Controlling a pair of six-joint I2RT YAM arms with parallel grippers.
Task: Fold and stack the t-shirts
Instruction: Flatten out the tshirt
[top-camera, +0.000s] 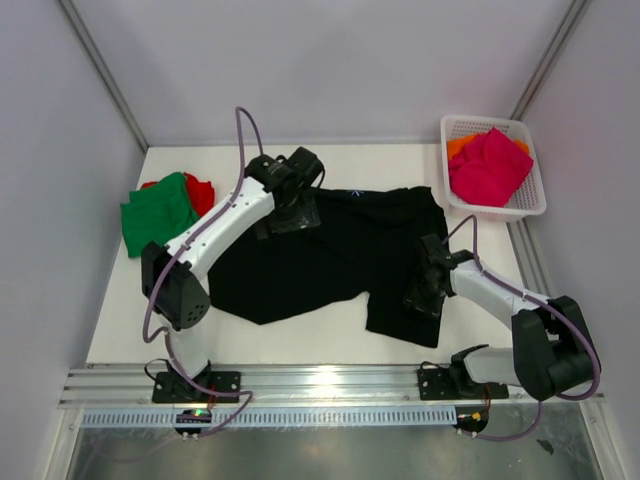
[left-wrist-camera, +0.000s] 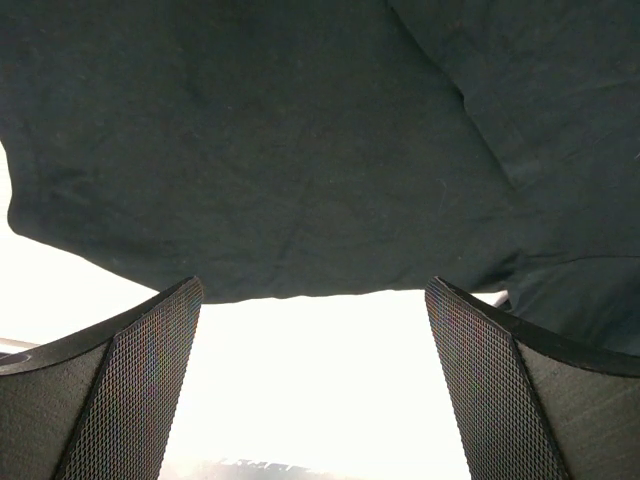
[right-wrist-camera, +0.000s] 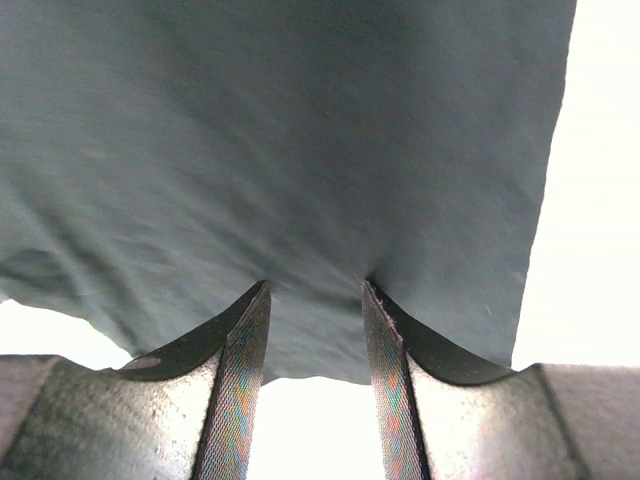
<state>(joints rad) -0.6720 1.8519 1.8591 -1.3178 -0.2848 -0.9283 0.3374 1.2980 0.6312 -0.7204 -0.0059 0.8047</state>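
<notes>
Judging from its creases, the black shirt (top-camera: 340, 250), spread across the middle of the surface (top-camera: 300, 340), is light and limp. It will sag and drag, so we would pinch it at hems, shoulders or sleeve ends. The left fingers (top-camera: 292, 208) stand wide over its left part. The right fingers (top-camera: 425, 290) are half-parted astride the near-right hem, and we cannot tell if they grip. A collar mark is too small to read.

White table (top-camera: 330, 345), grey walls (top-camera: 330, 60) (metal corner posts (top-camera: 103, 70)), aluminium rail (top-camera: 330, 380) at near edge.
</notes>
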